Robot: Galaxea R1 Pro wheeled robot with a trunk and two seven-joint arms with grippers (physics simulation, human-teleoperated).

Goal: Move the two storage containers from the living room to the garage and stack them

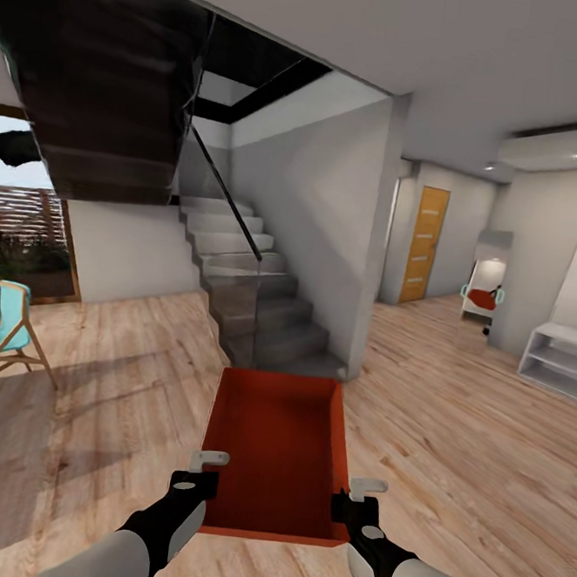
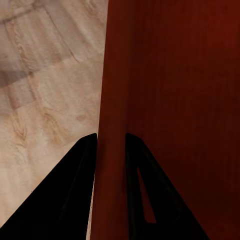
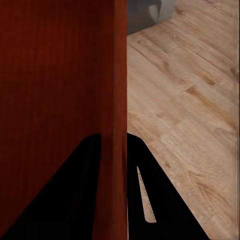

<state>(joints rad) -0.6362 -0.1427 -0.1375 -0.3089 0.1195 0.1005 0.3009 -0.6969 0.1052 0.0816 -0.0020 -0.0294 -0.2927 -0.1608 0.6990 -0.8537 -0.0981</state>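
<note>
One red-orange storage container [image 1: 279,449], open-topped and with nothing inside, is held up in front of me over light wood planks. My left gripper [image 1: 204,484] is shut on its left wall, near the corner closest to me. My right gripper [image 1: 346,503] is shut on its right wall. In the left wrist view the dark fingers [image 2: 80,170] pinch the container wall [image 2: 114,130] from both sides. The right wrist view gives the same picture, with fingers [image 3: 85,170] clamped on the wall [image 3: 119,100].
A grey staircase [image 1: 261,304] with a glass balustrade rises straight ahead. A turquoise chair [image 1: 5,325] stands at the left. To the right a hallway leads to an orange door [image 1: 424,243], with a white low shelf [image 1: 562,361] against the right wall.
</note>
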